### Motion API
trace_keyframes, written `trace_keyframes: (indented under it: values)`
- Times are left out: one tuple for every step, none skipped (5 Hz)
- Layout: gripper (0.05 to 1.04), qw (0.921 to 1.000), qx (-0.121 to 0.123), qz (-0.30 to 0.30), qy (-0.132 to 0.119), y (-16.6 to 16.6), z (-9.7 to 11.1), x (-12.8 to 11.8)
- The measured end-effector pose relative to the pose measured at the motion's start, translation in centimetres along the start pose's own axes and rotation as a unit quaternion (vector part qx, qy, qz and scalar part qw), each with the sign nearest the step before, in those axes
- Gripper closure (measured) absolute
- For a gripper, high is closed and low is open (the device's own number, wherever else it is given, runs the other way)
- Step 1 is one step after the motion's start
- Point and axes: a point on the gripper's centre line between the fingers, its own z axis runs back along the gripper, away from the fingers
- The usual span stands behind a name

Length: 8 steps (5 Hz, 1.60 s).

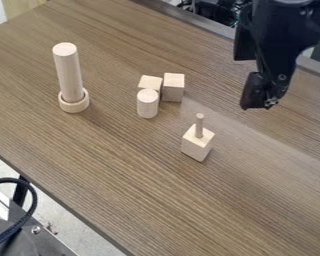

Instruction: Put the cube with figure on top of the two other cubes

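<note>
The black gripper (259, 102) hangs over the right side of the table, above and to the right of the blocks. A wooden cube (197, 144) with a thin peg figure (199, 126) upright on its top stands right of the middle. Two other wooden cubes, one at the left (150, 82) and one at the right (173, 87), stand side by side farther back. A short cylinder stands in front of the left cube and hides part of it.
The short wooden cylinder (147, 104) is close beside the two cubes. A tall cylinder (68, 72) stands in a round wooden ring (74, 101) at the left. The table's edge (62, 212) runs along the lower left.
</note>
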Motion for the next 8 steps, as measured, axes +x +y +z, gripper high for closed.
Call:
trace_keyframes:
  values:
    - [0.083,0.9999,-0.006,-0.002,0.011,-0.3,-0.6,-0.3]
    - [0.083,0.9995,-0.011,0.022,0.02,0.4,-0.5,-2.0]
    - [0.083,0.9979,-0.01,0.063,0.016,1.4,0.2,-4.1]
    - [0.083,0.9947,-0.012,0.1,0.021,1.8,0.3,-6.6]
    - [0.083,0.992,-0.016,0.122,0.031,1.8,-0.6,-8.2]
    - [0.083,0.989,-0.012,0.144,0.029,2.1,-1.2,-8.6]
    - [0.083,0.9862,-0.025,0.158,0.044,1.8,-3.0,-8.4]
    - [0.083,0.9767,-0.023,0.21,0.037,1.2,-3.8,-8.0]
